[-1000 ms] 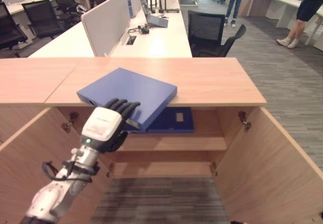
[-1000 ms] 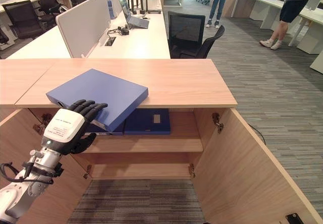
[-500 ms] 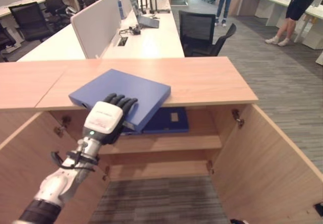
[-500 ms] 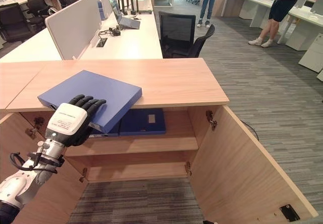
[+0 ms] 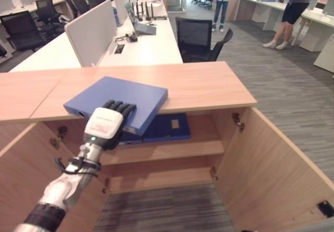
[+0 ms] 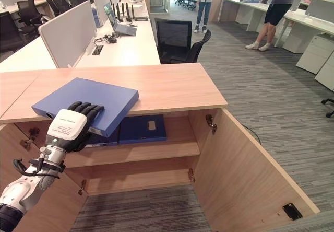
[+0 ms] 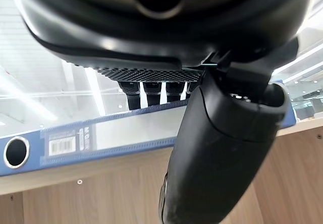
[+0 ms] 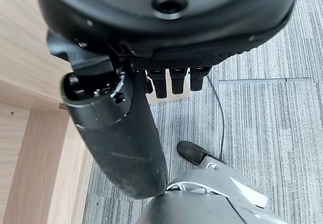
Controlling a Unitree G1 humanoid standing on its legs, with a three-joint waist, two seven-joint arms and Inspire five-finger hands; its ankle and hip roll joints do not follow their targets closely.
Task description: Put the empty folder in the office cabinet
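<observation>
Still atop the cabinet, folder is not yet gripped by left hand.

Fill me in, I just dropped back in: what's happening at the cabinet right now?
The left robot hand reaches around the near edge of a blue folder, fingers on top and thumb beneath. The folder lies flat on the wooden cabinet top, its near edge overhanging the open front, so it is not yet inside. Both cabinet doors are open, and another blue folder already lies on the upper shelf. The right robot hand hangs over the carpet with straight fingers, holding nothing. People stand in the background.
</observation>
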